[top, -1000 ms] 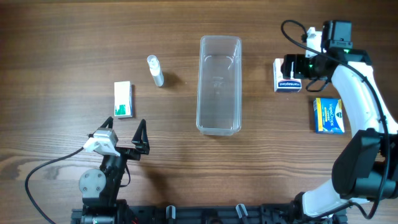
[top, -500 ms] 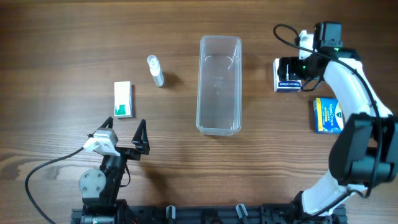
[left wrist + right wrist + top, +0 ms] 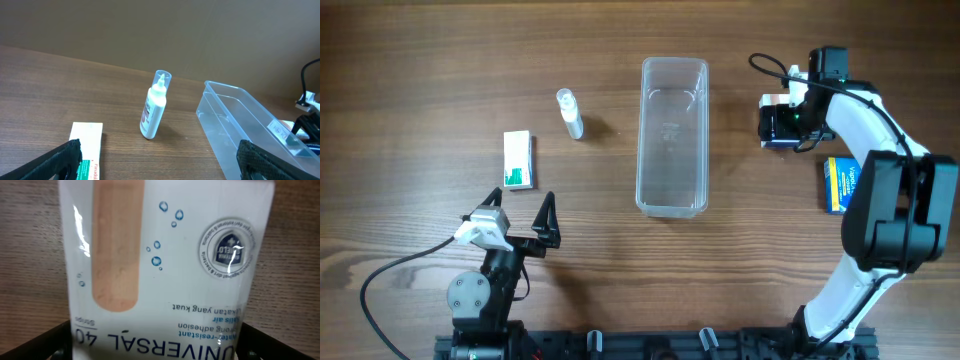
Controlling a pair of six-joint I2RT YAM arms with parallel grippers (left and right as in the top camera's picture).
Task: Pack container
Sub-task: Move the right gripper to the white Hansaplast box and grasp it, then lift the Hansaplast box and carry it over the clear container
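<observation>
Plaster box [image 3: 150, 280] under our right gripper [image 3: 785, 122], container [image 3: 705, 140] to its left.
We see the right gripper spread wide over the box in the upper right of the overhead frame. In the wrist view its fingertips sit at the lower corners, and the box's long axis runs up the frame between them, so the jaws straddle its narrow width. The clear container lies empty at frame centre, its long axis vertical. Our left gripper [image 3: 523, 210], also released, sits at lower left, well apart; we judge the right arm nearer.
</observation>
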